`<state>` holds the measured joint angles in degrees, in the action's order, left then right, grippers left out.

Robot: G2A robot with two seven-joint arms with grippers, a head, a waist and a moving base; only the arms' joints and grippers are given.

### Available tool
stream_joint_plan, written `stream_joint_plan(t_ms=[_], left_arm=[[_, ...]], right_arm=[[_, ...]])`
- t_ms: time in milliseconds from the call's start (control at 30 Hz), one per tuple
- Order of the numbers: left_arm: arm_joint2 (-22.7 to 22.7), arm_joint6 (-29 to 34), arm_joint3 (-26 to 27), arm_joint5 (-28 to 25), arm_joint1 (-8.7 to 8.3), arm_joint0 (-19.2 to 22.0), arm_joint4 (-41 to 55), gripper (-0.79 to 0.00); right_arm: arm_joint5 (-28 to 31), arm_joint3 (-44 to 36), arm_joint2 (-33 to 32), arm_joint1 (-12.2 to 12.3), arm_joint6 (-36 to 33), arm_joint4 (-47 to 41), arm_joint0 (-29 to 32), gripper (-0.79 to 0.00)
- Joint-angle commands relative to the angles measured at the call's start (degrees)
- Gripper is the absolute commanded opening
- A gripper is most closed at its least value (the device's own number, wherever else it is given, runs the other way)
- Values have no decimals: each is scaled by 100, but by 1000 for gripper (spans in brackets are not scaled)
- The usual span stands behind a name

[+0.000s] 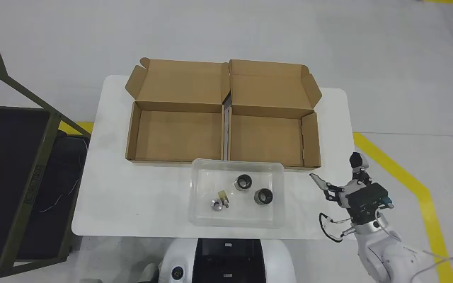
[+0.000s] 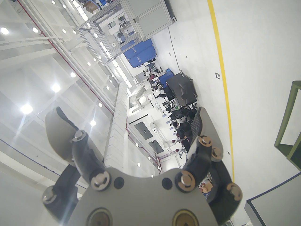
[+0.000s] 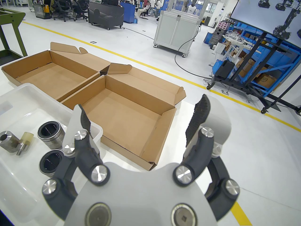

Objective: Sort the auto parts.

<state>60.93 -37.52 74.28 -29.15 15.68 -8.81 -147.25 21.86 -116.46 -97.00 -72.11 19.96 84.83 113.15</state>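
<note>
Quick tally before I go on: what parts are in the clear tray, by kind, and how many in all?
Cylindrical bearings: 2
Steel piece with a hole: 1
Cream-capped stud: 1
Total in the clear tray: 4

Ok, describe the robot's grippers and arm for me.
Right gripper: two curved white fingers with black ribbed pads, black links, silver bolts, pale base plate. Left gripper has the same build. In the top view, the right arm is white with a black wrist block.
</note>
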Motion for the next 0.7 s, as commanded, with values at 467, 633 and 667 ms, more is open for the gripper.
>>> stream_joint_plan(t_ms=[467,633,667], left_arm=[[0,0,0,0,0,0,0,0],[0,0,0,0,0,0,0,0],[0,0,0,0,0,0,0,0]], right_arm=[[1,6,8,0,-23,4,-7,0],[219,110,205,17,-282,17,-268,0],[270,146,267,20,-322,27,-325,0]])
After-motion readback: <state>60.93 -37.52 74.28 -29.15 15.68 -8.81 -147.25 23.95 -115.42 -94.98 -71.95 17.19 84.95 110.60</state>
